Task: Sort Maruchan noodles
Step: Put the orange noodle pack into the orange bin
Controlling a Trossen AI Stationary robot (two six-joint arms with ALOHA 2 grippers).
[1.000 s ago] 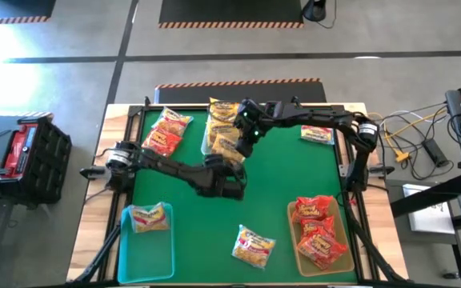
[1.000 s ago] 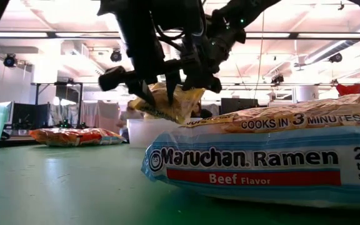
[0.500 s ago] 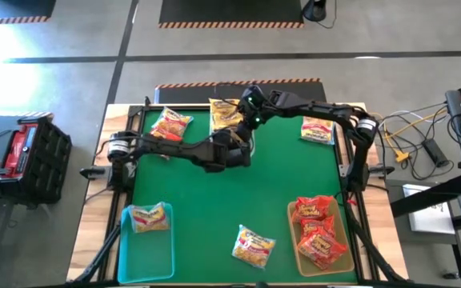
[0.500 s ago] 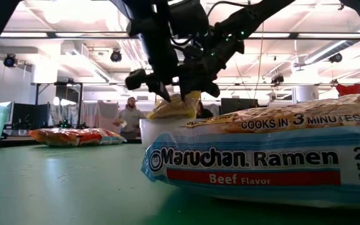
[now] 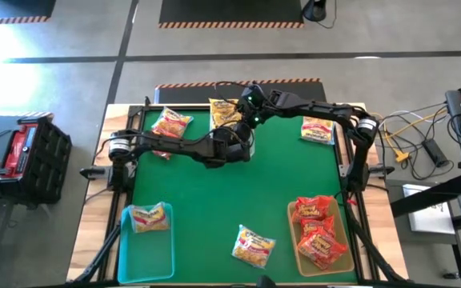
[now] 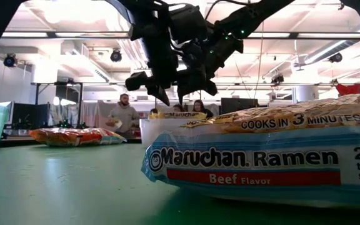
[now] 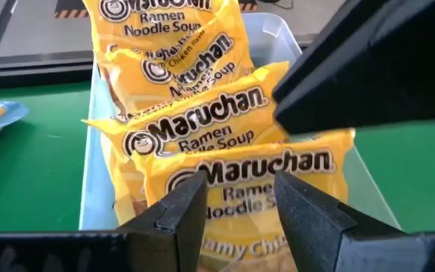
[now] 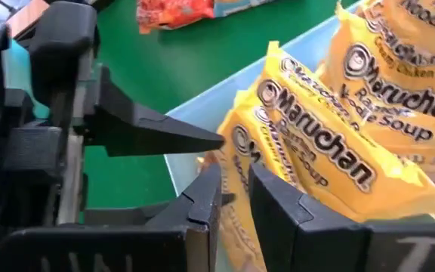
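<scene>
1. Left wrist view shows the left claw (image 7: 239, 208) released, its two dark fingers (image 7: 178, 211) apart with nothing between them, hanging just above the yellow Maruchan packets (image 7: 202, 143) stacked in a pale-blue bin (image 7: 91, 181).
2. Right wrist view shows the right claw (image 8: 232, 200) with its fingers close together and a narrow gap between them; something is gripped, and it sits right at the near edge of the same stack of yellow packets (image 8: 331, 143) in the bin (image 8: 195, 125). The left claw's dark fingers (image 8: 157, 136) show just beside it.
3. High view places both claws (image 5: 242, 136) together over the bin at the far middle of the green worktop (image 5: 238, 200), the left arm reaching in from the left edge, the right arm from the far right.
4. Outward from there, a red packet (image 5: 169, 125) lies on the worktop near the far left, and a yellow-and-pale-blue packet (image 5: 317, 130) lies near the far right.
5. At the near left, a teal tray (image 5: 126, 248) holds one packet (image 5: 149, 217). At the near right, a brown tray (image 5: 293, 240) holds several red packets (image 5: 320, 228).
6. One more packet (image 5: 254, 245) lies loose at the near middle; the low view shows it close up as a Beef Flavor packet (image 6: 261, 165).
7. Low view also shows people (image 6: 124, 115) standing in the room beyond the worktop.
</scene>
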